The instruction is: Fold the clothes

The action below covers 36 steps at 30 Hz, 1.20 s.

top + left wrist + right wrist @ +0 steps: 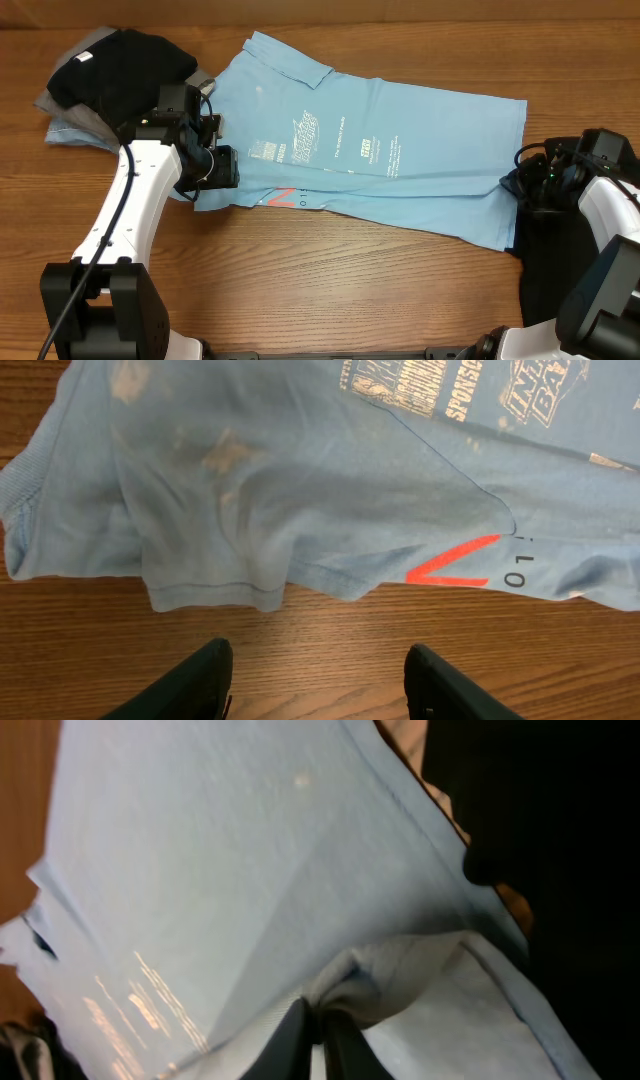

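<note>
The left fingers (195, 685) are spread apart and empty. They hover over bare tabletop (320, 630) just short of the shirt (300, 490), whose hem lies at their 12 o'clock. An orange mark (450, 560) sits on the cloth toward 1 o'clock.

The right fingers (295, 1035) are clenched on a bunched fold of the shirt (200, 870), and the pale blue fabric fans out from the pinch toward 11 o'clock. At 3 o'clock in that view there is only a dark mass, too dim to make out.

From overhead, the shirt (430, 190) lies flat across the middle of the tabletop (350, 290), its length running from 10 o'clock to 4 o'clock. It is partly folded, with white print (300, 135) facing up. The left fingers (222, 168) are at its 8 o'clock corner and the right fingers (520, 186) at its 3 o'clock edge.

A pile (60, 110) of other clothes sits at the tabletop's 10 o'clock, just beside the shirt's collar end, with a black top (115, 65) uppermost. A black cloth (540, 270) lies at 4 o'clock under the right arm, touching the shirt's end.
</note>
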Each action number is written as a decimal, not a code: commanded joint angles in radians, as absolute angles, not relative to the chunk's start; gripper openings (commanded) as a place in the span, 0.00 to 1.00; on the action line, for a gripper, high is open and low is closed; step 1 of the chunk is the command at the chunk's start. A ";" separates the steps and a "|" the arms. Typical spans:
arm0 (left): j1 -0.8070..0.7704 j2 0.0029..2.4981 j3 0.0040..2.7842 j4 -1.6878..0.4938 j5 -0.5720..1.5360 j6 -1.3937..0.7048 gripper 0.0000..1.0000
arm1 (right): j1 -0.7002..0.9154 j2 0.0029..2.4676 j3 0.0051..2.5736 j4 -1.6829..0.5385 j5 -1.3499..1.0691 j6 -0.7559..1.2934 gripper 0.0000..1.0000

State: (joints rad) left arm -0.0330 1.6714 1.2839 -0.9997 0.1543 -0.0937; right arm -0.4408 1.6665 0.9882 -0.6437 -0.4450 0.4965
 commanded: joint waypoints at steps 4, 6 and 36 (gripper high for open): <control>-0.041 1.676 1.289 -1.019 0.177 -0.081 0.59 | -0.426 1.662 1.007 -0.599 -0.447 0.496 0.45; -0.046 1.676 1.286 -1.035 0.178 -0.073 0.59 | -0.428 1.662 1.008 -0.611 -0.448 0.493 0.44; -0.128 1.681 0.865 -0.480 0.121 -0.051 0.33 | -0.426 1.661 1.008 -0.848 -0.545 0.332 0.36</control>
State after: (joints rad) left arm -0.1249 1.6741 0.8841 -0.4927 0.1307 -0.0704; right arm -0.4301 1.6665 0.9886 -0.8539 -0.5278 0.3405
